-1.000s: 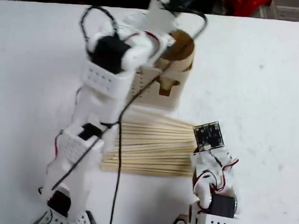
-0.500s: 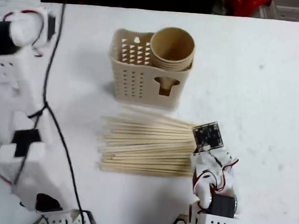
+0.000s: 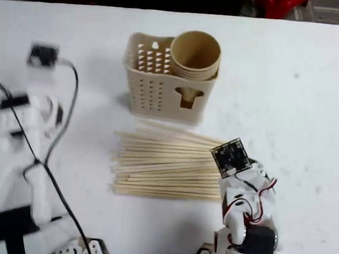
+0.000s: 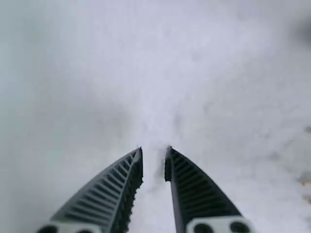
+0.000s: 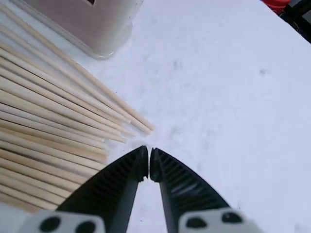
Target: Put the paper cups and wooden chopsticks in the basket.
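1. High view looks down on a beige perforated basket (image 3: 155,88) standing upright toward the far middle of the table (image 3: 299,101). A stack of paper cups (image 3: 195,52) sits nested in its right-hand end, mouths up, with the rims above the basket's top edge. A cut-out in the near wall shows part of a cup behind it.
2. Wooden chopsticks (image 3: 166,167) lie outside the basket, on the table just in front of it. They form a loose flat bundle running left to right, and a few on the far side fan out at an angle.
3. Right wrist view shows what the high view hides under the right arm (image 3: 245,213). The right gripper (image 5: 148,162) has its tips pressed together with nothing between them. It is low over bare table, just beside the right ends of the chopsticks (image 5: 48,126). A rounded lower corner of the basket (image 5: 92,29) is visible beyond them.
4. Left wrist view shows the left gripper (image 4: 153,162) pointing at bare white surface. A narrow gap separates its fingers (image 4: 121,189), and it holds nothing. From above, the left arm (image 3: 16,151) is at the left side of the table, well apart from basket and chopsticks, with a black cable (image 3: 57,148) trailing along it.
5. White and slightly mottled, the tabletop ends at a dark strip along its far edge, where something red (image 3: 277,4) sits at the upper right.
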{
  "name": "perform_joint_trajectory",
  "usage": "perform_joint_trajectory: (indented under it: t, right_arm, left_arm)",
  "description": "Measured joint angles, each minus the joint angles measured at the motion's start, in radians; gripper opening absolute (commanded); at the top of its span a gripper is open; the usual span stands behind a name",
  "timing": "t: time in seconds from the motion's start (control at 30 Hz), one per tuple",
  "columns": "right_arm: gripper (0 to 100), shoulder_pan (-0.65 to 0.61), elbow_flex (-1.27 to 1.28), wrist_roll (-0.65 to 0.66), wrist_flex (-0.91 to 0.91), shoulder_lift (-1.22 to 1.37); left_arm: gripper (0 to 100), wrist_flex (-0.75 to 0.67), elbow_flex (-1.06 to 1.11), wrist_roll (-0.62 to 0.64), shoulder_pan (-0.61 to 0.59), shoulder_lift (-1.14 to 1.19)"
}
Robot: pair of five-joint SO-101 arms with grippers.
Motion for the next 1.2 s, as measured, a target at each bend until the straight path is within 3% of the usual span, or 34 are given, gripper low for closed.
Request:
perform_joint_trajectory:
  t: [0.13,0.33,0.53,0.73,1.0,1.2]
  right_arm:
    - [2.6,-0.023,-0.137,0.015,0.012,0.195]
    - [2.6,-0.230,-0.330,0.017,0.002,0.605]
    - [2.6,-0.445,-0.428,-0.023,-0.190,0.973]
    - [9.6,-0.569,-0.542,0.087,-0.253,1.274]
    - [9.4,-0.672,-0.727,0.195,-0.282,1.628]
    - [9.4,-0.677,-0.747,0.201,-0.318,1.712]
  left_arm:
    - [10,-0.229,0.318,-0.002,0.000,-0.095]
    - [10,-0.420,0.457,-0.002,0.002,-0.112]
    - [10,-0.448,0.465,-0.002,0.009,-0.112]
    - [10,-0.450,0.483,-0.002,0.011,-0.112]
    - [10,-0.450,0.493,-0.003,0.012,-0.112]
    - [10,-0.450,0.493,-0.003,0.012,-0.112]
